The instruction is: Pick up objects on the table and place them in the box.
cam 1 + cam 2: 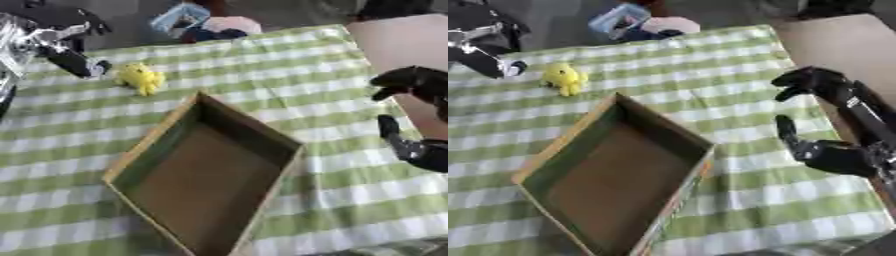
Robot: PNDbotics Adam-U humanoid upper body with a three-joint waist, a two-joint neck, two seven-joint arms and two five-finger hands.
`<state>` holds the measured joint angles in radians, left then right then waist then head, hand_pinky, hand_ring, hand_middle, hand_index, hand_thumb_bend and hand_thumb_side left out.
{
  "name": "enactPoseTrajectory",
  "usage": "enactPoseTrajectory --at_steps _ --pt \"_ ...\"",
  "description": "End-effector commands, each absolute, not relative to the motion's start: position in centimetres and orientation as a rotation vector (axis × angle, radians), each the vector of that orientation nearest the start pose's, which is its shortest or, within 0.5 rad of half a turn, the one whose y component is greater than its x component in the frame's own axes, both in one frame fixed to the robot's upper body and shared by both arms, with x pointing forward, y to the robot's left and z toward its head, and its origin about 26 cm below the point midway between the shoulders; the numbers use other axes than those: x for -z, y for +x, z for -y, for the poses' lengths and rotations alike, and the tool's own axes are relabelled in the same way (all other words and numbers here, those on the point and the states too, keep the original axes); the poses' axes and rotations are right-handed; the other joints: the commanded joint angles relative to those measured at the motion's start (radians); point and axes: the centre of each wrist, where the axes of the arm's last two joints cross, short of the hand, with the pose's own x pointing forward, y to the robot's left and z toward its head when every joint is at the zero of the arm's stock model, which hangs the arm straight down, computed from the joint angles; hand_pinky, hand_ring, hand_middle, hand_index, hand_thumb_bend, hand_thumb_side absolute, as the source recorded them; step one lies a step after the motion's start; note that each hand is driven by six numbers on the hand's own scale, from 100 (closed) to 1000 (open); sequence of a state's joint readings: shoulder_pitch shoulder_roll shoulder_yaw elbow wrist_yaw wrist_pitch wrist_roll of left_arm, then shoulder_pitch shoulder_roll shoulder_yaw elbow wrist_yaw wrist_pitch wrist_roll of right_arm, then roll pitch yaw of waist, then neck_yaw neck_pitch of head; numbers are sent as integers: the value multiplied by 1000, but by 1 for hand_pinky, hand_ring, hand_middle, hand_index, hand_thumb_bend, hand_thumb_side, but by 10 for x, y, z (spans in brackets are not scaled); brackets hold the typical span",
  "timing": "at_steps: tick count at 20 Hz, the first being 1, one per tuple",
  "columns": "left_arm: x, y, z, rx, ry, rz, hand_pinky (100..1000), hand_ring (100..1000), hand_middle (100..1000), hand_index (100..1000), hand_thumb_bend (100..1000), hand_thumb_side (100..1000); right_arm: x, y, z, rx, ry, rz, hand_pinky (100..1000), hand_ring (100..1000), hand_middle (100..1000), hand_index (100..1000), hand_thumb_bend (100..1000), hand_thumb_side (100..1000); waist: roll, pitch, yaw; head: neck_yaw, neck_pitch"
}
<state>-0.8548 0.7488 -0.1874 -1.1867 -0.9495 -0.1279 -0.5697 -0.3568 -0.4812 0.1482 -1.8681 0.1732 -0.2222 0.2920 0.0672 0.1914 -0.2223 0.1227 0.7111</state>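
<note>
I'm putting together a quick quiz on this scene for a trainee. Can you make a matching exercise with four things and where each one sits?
Things:
1. yellow toy
2. cardboard box
3. left hand
4. right hand

Places:
A. over the right edge of the green checked cloth, holding nothing
B. in the middle of the table, open top, nothing inside
C. far left of the cloth, just right of a dark hand
D. at the upper left, next to the toy

Pairs: 1-C, 2-B, 3-D, 4-A
</note>
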Motion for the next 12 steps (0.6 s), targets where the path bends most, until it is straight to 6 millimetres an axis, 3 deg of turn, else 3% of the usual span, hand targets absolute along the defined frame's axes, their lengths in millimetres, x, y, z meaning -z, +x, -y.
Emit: enactPoseTrajectory --at_steps 1,12 --pt "-279 434 -360 1592 1226 1047 838 820 808 944 236 357 -198 320 257 -1153 -193 2209 808 708 765 828 100 100 0 -12 -5 -1 -8" --pt "-257 448 -366 1516 1202 1104 828 813 791 935 237 347 -202 321 254 -1173 -186 2219 807 707 764 828 100 100 13 2 -37 1 -17"
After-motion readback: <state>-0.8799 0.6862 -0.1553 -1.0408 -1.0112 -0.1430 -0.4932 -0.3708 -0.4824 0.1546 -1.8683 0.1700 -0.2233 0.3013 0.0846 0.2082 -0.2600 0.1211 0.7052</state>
